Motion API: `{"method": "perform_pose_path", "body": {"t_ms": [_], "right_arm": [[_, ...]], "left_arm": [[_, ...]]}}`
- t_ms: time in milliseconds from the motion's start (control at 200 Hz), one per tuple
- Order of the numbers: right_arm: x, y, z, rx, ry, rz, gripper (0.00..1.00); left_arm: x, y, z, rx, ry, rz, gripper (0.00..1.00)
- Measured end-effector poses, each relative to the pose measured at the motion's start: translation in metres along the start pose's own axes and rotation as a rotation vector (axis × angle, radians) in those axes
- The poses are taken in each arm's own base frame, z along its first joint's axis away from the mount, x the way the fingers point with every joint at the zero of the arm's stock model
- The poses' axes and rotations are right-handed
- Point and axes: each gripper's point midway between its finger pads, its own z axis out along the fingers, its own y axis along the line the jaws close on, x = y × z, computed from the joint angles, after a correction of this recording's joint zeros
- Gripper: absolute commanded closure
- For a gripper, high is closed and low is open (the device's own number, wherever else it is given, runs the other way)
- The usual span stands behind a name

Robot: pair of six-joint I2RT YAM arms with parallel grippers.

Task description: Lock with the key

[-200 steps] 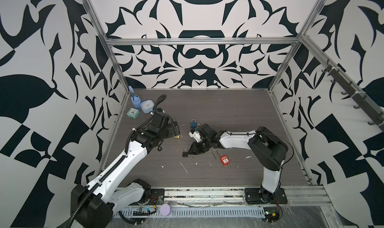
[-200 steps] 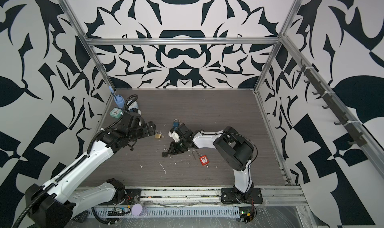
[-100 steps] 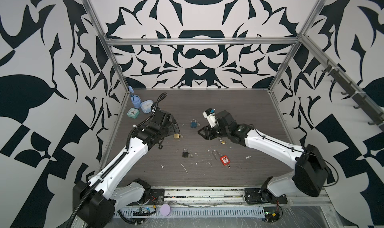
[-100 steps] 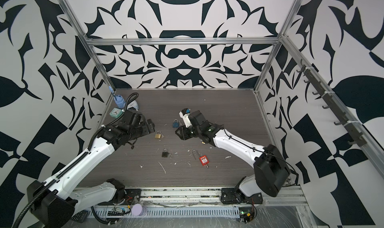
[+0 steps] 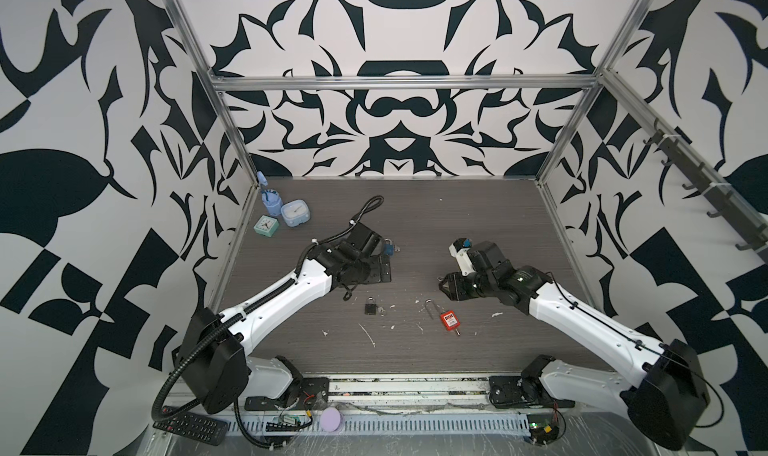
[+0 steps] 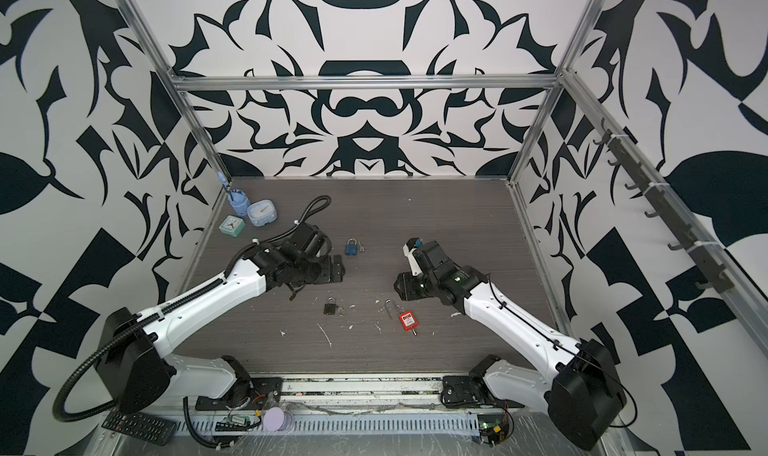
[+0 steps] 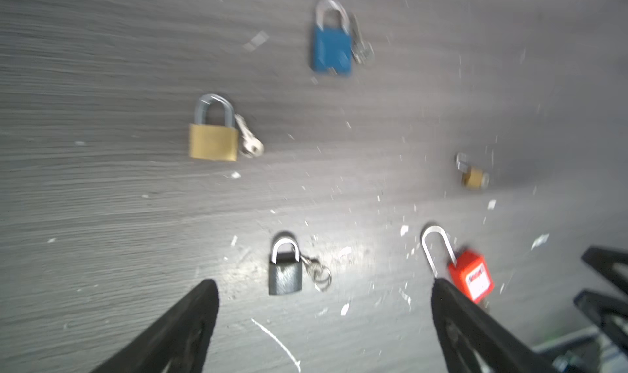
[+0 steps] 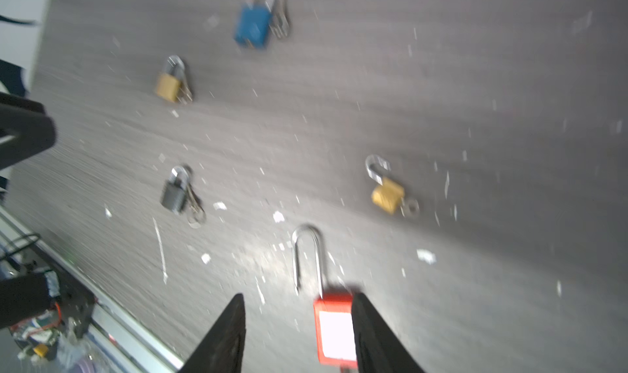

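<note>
1. Right gripper (image 8: pixel 299 296): a second ago it was down at the dark grey metal padlock (image 5: pixel 371 307) in the middle of the desk. It has since pulled back to the right side. Jaws stand parted with nothing held; the red body seen through the gap lies on the desk below.
2. The dark grey metal padlock lies free, mid-desk toward the front edge, with its ring of keys (image 7: pixel 317 272) just beside it. The shackle looks pressed home, so I judge this one finished with.
3. Left gripper (image 7: pixel 323 286): jaws spread wide, empty. It has edged over the larger brass padlock (image 7: pixel 213 142), which is now hidden in both top views.
4. Likely remaining work: the red plastic padlock with long steel shackle (image 5: pixel 449 320), right of the grey one, has one shackle leg free. The small brass padlock (image 8: pixel 387 194) has its shackle swung out; only the wrist views show it.
5. The blue padlock (image 6: pixel 351 248), further back, and the larger brass padlock appear shut, keys alongside.
6. Surface: dark wood-grain desk (image 5: pixel 457 209) littered with white flecks. Two small clocks (image 5: pixel 294 214) sit in the back left corner.
7. Room: black-and-white patterned walls (image 5: pixel 395 121) on an aluminium frame (image 5: pixel 399 82).
</note>
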Motion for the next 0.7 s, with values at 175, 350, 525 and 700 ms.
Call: {"method": "perform_pose_path", "body": {"t_ms": [175,350,525,700], "right_arm": [[0.033,-0.016,0.006,0.086,0.112,0.010,0.45],[0.062,-0.015,0.028,0.167,0.261,-0.052,0.43],[0.080,-0.009,0.046,0.211,0.348,-0.111,0.43],[0.077,-0.010,0.054,0.251,0.347,-0.122,0.43]], "left_arm": [[0.044,-0.036,0.001,0.062,0.069,0.247,0.01],[0.065,-0.029,-0.002,0.060,0.084,0.324,0.01],[0.064,-0.018,-0.009,0.041,0.036,0.316,0.01],[0.059,-0.014,-0.011,0.029,0.000,0.306,0.01]]}}
